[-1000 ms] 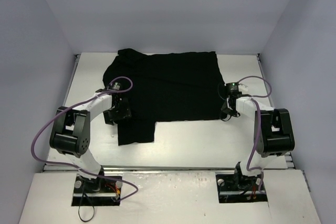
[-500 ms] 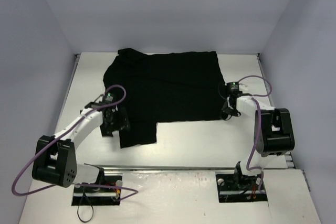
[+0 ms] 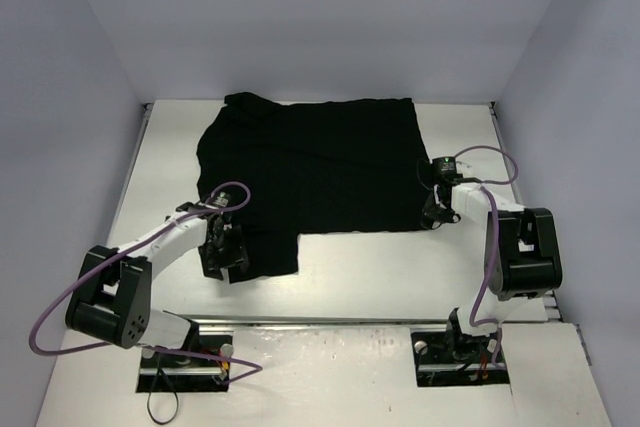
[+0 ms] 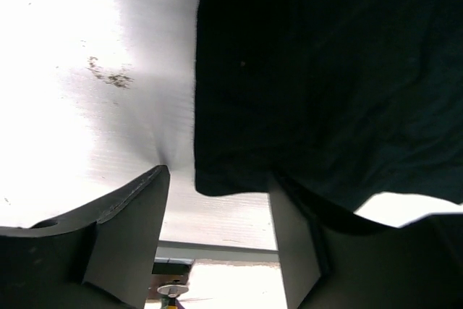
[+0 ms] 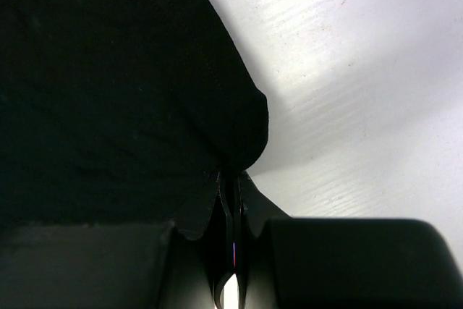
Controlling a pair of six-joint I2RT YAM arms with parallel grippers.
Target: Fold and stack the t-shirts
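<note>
A plain black t-shirt [image 3: 315, 162] lies spread flat on the white table, one sleeve flap hanging toward the near left. My left gripper [image 3: 224, 259] is open over that flap's near left corner; in the left wrist view the cloth corner [image 4: 231, 171] lies between the fingers [image 4: 134, 211] without being pinched. My right gripper [image 3: 432, 215] is shut on the shirt's near right corner; the right wrist view shows the jaws pinching the rounded cloth edge [image 5: 246, 132].
White table [image 3: 400, 277] inside a pale walled enclosure. A metal rail [image 3: 330, 325] runs along the near edge by the arm bases. A dirt smudge [image 4: 108, 74] marks the table left of the flap.
My left arm swung out and down; its gripper moved from the shirt's left edge toward the near corner of the sleeve flap. The flap shifted slightly right. The right gripper stayed put.
</note>
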